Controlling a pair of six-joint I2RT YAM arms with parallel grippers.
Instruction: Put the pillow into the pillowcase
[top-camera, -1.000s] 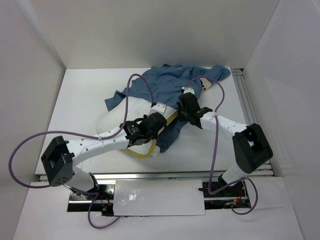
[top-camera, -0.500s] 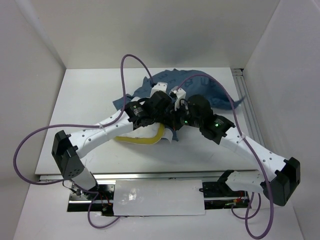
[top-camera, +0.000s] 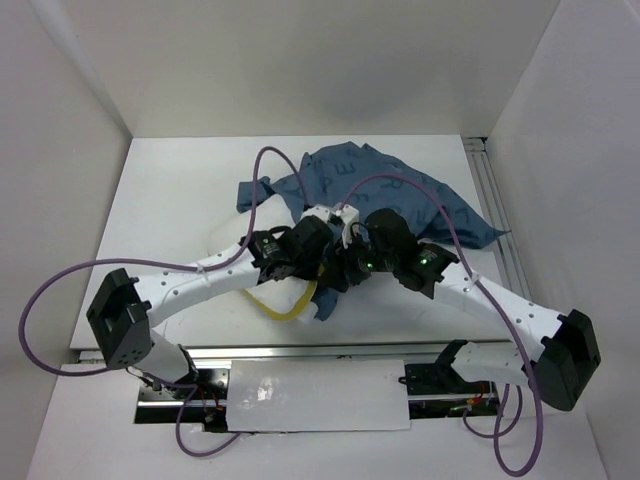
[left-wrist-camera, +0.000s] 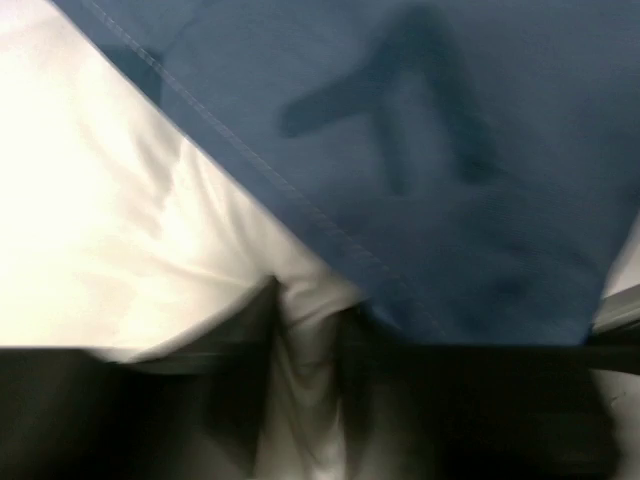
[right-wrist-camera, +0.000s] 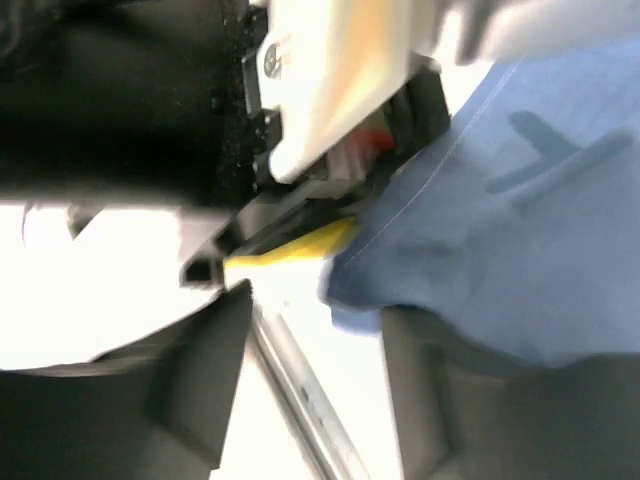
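Note:
The blue lettered pillowcase (top-camera: 400, 195) lies crumpled at the back middle, its near edge over the white pillow (top-camera: 228, 240). The pillow's yellow seam (top-camera: 298, 303) shows at its near corner. Both grippers meet at that edge. My left gripper (top-camera: 322, 262) is open, and a fold of white pillow fabric (left-wrist-camera: 305, 380) still stands between its blurred fingers, with the pillowcase (left-wrist-camera: 450, 170) just beyond. My right gripper (right-wrist-camera: 315, 390) is open. The pillowcase edge (right-wrist-camera: 500, 250) drapes over its right finger (right-wrist-camera: 440, 410), beside the yellow seam (right-wrist-camera: 290, 245).
Purple cables (top-camera: 262, 170) loop over the pillow and pillowcase. A metal rail (top-camera: 492, 205) runs along the table's right side, another (top-camera: 300, 352) along the near edge. White walls close in the left, back and right.
Both grippers have opened. My right arm has drawn back toward the near edge, and the pillowcase has dropped and spread wider to the right.

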